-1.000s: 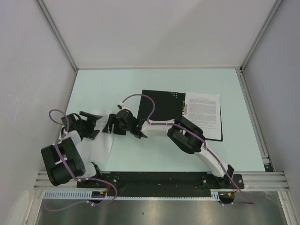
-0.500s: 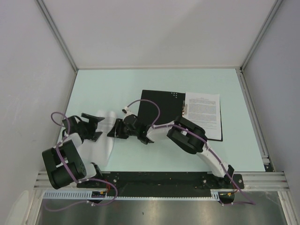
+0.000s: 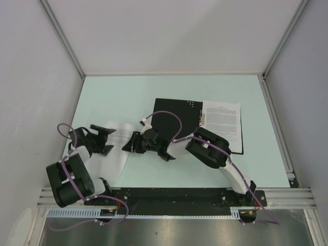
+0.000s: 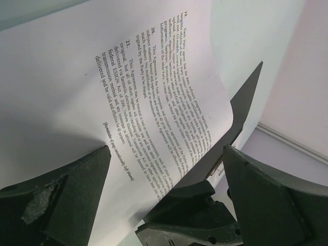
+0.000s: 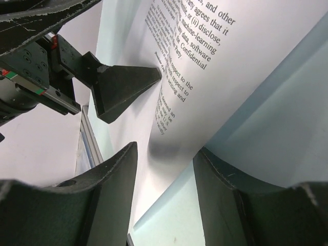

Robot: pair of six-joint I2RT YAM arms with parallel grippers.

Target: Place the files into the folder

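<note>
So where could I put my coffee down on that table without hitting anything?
Free: the far strip of table between the back wall and the folder, and the near right corner beside the right arm. Crowded: near left, where the left claw and right claw flank the loose sheet.

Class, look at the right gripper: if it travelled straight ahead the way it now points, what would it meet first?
The loose printed sheet, whose lifted edge lies between the open fingers of the right gripper. Beyond the sheet, probably the left gripper, which faces it, though depth is hard to judge.
</note>
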